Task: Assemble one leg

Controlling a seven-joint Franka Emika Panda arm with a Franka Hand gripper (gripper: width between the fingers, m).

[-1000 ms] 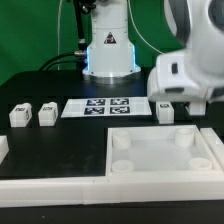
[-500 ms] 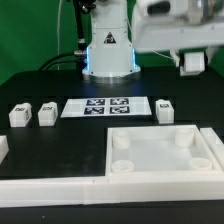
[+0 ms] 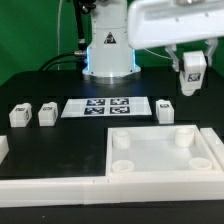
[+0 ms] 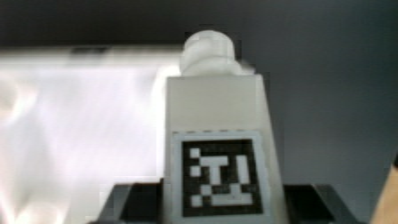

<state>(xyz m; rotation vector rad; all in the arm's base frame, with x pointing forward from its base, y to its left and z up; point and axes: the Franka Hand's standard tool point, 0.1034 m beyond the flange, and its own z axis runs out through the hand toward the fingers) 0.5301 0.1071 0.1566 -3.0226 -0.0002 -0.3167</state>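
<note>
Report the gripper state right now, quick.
Gripper: closed, its fingers holding a small white plastic leg block with a black-and-white square marker on one face, held in the air.

A green backdrop (image 3: 22,25) fills the upper left of the exterior view. Below it a black tabletop (image 3: 40,142) spans the frame from left to right, softly and evenly lit.

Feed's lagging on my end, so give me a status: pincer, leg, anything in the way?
Pincer shut on leg. Leg held in the air, marker showing in the wrist view. Nothing seen between leg and tray.
</note>
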